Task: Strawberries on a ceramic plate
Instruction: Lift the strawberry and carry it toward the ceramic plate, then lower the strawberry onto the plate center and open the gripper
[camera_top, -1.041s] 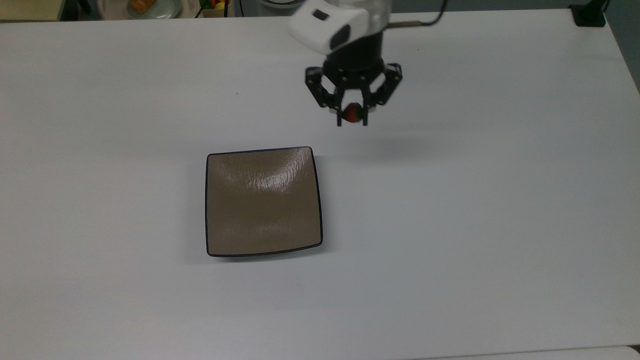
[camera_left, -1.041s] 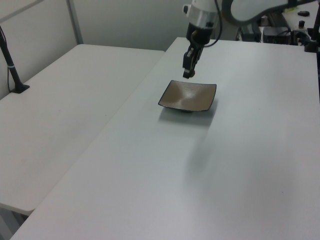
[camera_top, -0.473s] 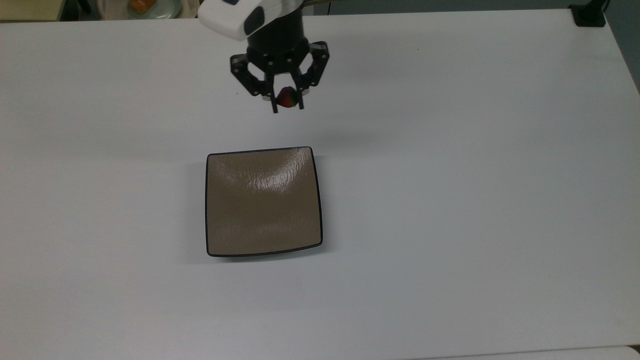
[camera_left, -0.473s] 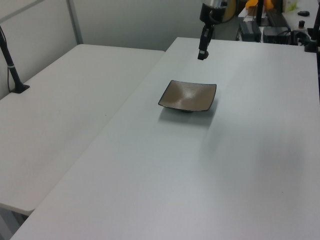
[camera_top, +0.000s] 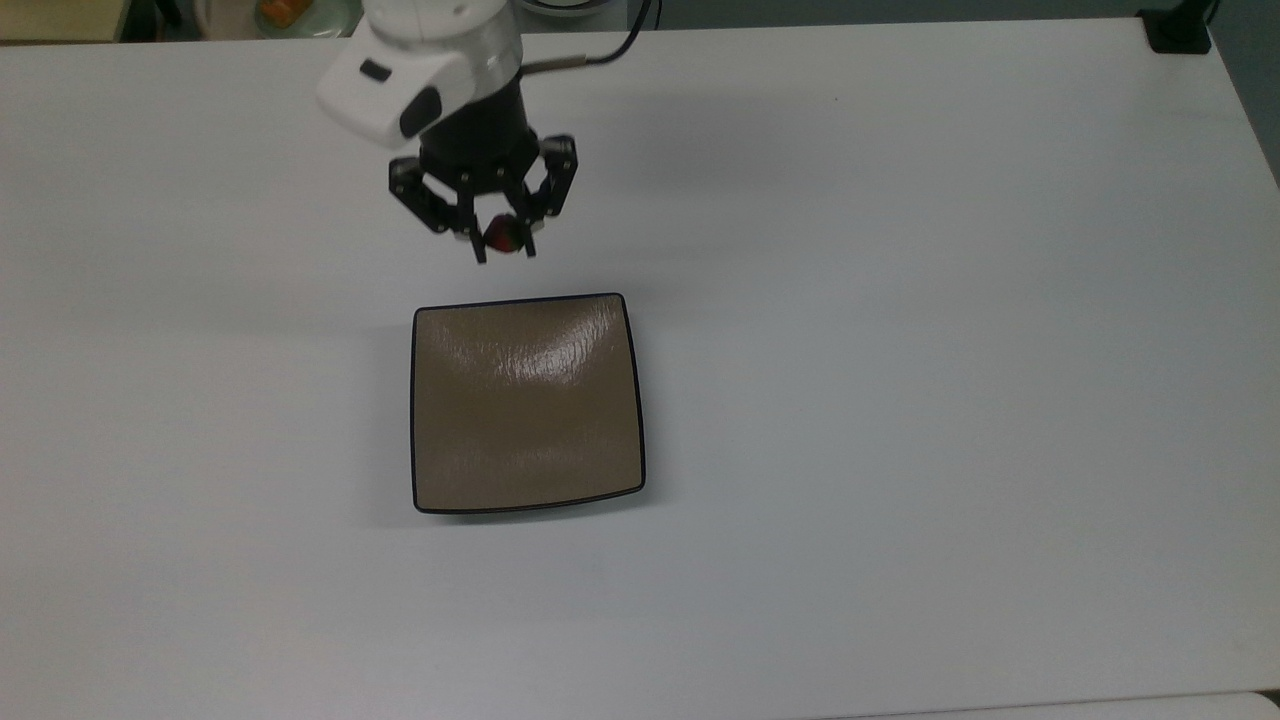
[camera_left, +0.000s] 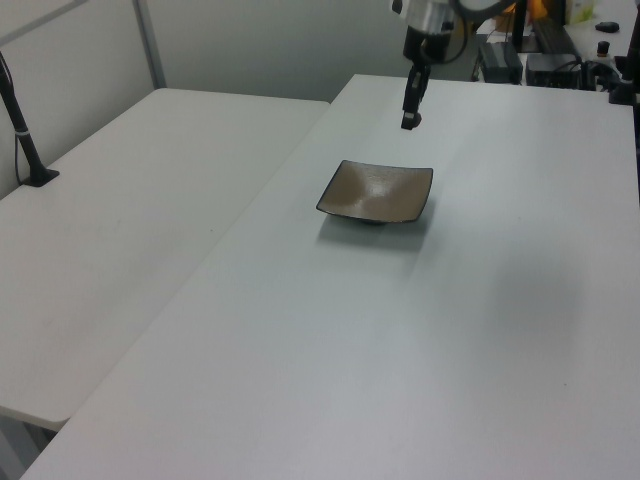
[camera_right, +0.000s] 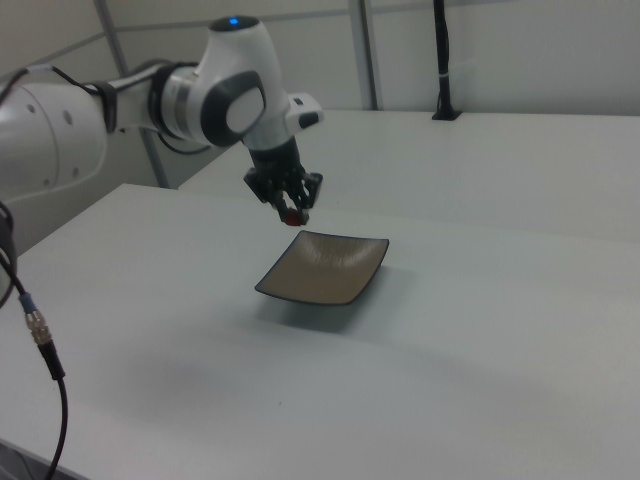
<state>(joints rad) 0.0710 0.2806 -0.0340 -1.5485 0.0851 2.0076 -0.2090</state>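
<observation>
A: Red strawberry (camera_top: 504, 235) with a bit of green cap, pinched between the two fingers of the gripper (camera_top: 503, 244), clamped on it, fingertips pointing down

B: Where relative to the ceramic plate (camera_top: 527, 402)?

A: Top view: just beyond the plate's far edge, nearer its far-left corner, not over the glaze yet. Right view puts the gripper (camera_right: 292, 214) and the berry (camera_right: 292, 215) above the plate's (camera_right: 322, 267) back-left corner, clear air between them

B: Height?

A: Held up off the table (camera_top: 900, 350), nothing touching. Left view shows the gripper (camera_left: 409, 122) hanging well above the plate (camera_left: 377, 192), behind its far edge. Berry too small to tell there

B: Why carry it that high?

A: My read: the rim curls up at the edges, so the berry has to pass over it before coming down. Vertical fingers fit a straight drop into the dished middle

B: Plate state?

A: Square, glossy tan-brown, thin dark rim, nothing on it. Flat on the white table, alone in the middle area

B: Progress?

A: Pick looks done, placing not yet. Judging it as transport, roughly past halfway. What's left: shift over the centre, lower, open

B: Risks?

A: Small round fruit on a slick glaze, it could roll if let go from height or near the raised edge. Tight squeeze could bruise it

B: Anything else in shot?

A: Pale round dish with orange food (camera_top: 290, 12) past the table's far edge, top view, well apart from the plate
</observation>
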